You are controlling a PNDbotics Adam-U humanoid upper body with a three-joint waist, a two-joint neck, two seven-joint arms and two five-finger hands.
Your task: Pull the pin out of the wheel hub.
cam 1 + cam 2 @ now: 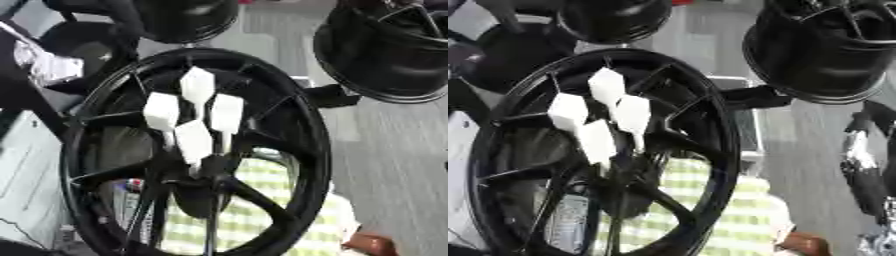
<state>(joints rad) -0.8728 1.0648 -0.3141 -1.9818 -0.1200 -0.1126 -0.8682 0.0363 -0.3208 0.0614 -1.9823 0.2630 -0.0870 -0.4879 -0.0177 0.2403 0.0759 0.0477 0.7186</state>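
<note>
Nearest, a checked cloth [254,210] shows through the spokes of the black wheel [317,150]. Four white pins [193,141] stand clustered just above its hub [206,172], their chunky, cube-shaped heads clear of the spokes and their thin stems running down into it. Judgement: the pins look light, stiff and smooth, so pinch one by the flat faces of its head and draw it straight along its stem, while the wheel looks heavy enough to stay put. The right hand [861,165] hangs at the right edge, well apart from the pins and holding nothing visible, its grip not discernible; the left hand shows at the upper left edge, and further black wheels [824,55] lie beyond.
</note>
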